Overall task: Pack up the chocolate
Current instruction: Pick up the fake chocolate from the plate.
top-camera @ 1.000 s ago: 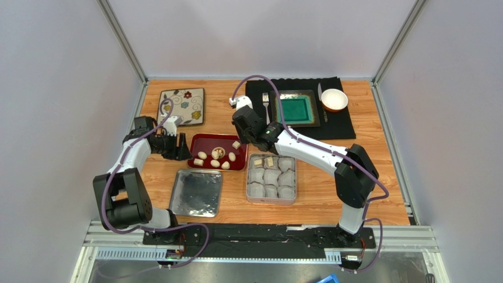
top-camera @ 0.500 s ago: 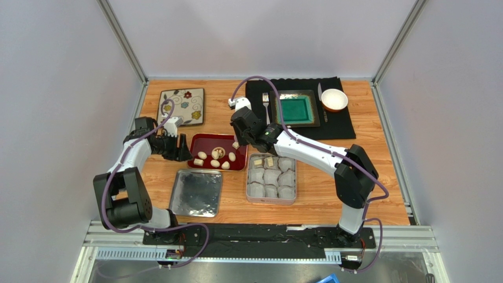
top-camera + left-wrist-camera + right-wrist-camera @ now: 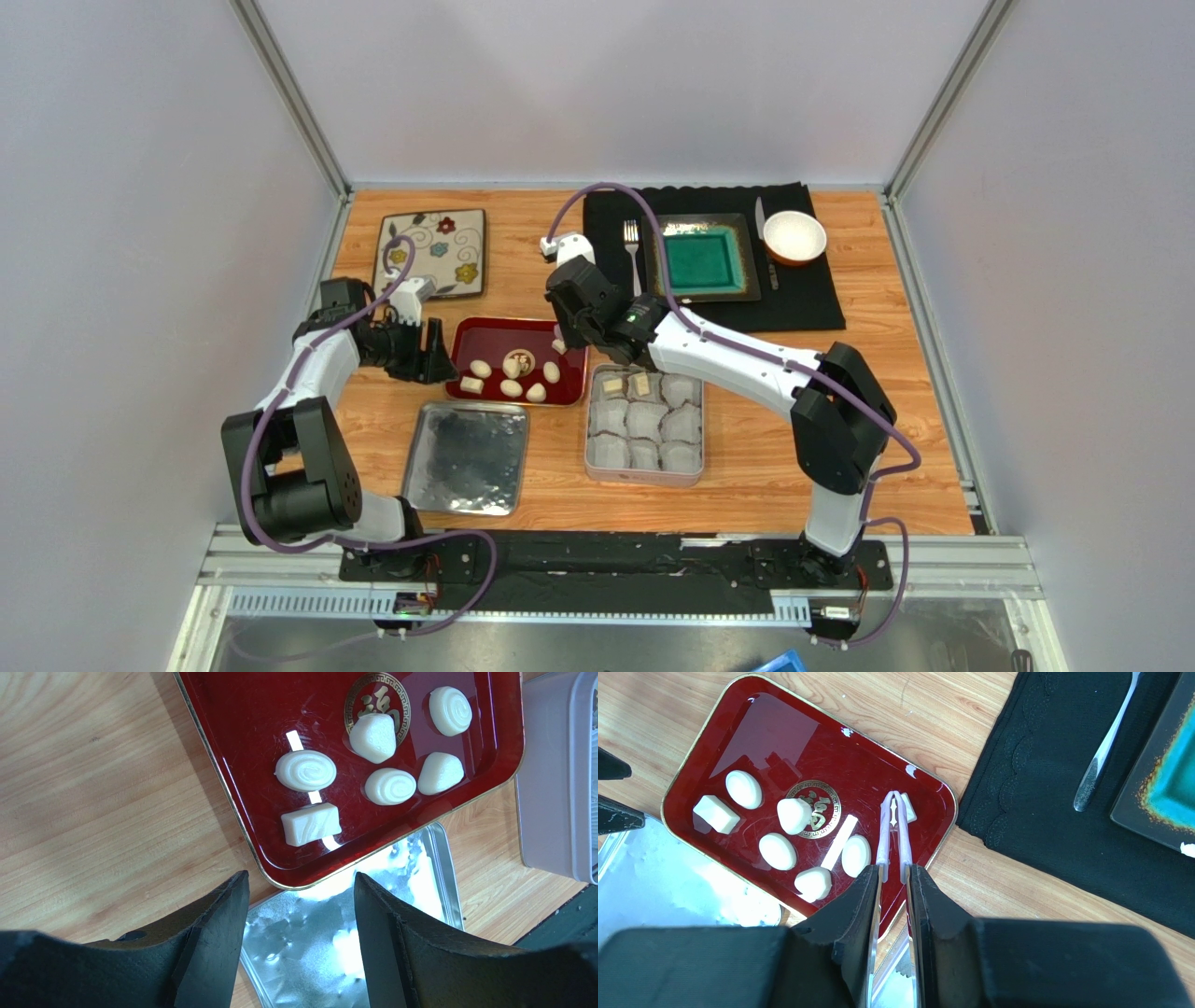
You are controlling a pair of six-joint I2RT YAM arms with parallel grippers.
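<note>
Several cream chocolate pieces (image 3: 778,851) lie in the red tray (image 3: 773,738); they also show in the left wrist view (image 3: 305,771). One small piece (image 3: 909,807) sits by the tray's right corner. My right gripper (image 3: 894,871) is shut on pale tongs (image 3: 893,829), whose tips are nearly together and right beside that piece. My left gripper (image 3: 302,882) hangs open and empty just off the tray's left end (image 3: 438,350). Two chocolates (image 3: 638,382) rest in the tin box (image 3: 596,459) among white paper cups.
The shiny tin lid (image 3: 467,458) lies in front of the tray. A floral plate (image 3: 432,252) is at the back left. A black mat (image 3: 807,301) carries a fork (image 3: 633,252), a green dish (image 3: 706,258) and a white bowl (image 3: 794,237).
My right arm has edged slightly left and to the front, bringing the tongs over the tray's right corner. The left arm has stayed put.
</note>
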